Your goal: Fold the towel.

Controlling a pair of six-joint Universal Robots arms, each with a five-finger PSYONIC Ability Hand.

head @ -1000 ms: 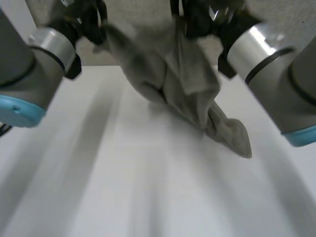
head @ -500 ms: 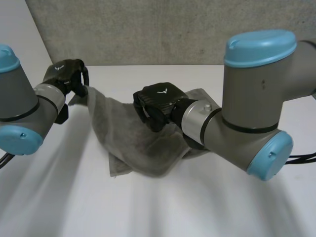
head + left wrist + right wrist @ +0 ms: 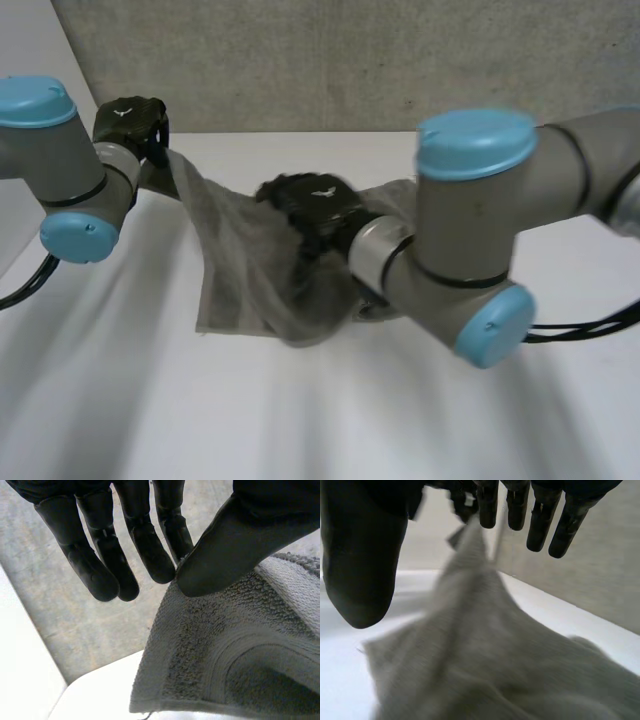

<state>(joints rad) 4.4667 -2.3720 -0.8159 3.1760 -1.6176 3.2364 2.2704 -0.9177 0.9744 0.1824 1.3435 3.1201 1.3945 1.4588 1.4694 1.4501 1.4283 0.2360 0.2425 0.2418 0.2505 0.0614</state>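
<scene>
Left hand (image 3: 128, 122): thumb pinches corner of grey towel (image 3: 235, 275) against straight fingers, raised above white table (image 3: 140, 400), likely so that corner can be carried over for the fold. Towel slopes from pinch down to table, rest bunched under right palm. Right hand (image 3: 312, 208): fingers straight, spread, gripping nothing. Over towel middle, probably to pin bulk; contact unclear.

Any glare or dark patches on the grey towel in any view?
Head view: no glare on the white table; the grey terry towel is darkest in the fold beneath the open right hand. Left wrist view: even light, a dark hollow inside the fold, the left hand pinching the towel's edge. Right wrist view: towel evenly lit, no glare.
</scene>
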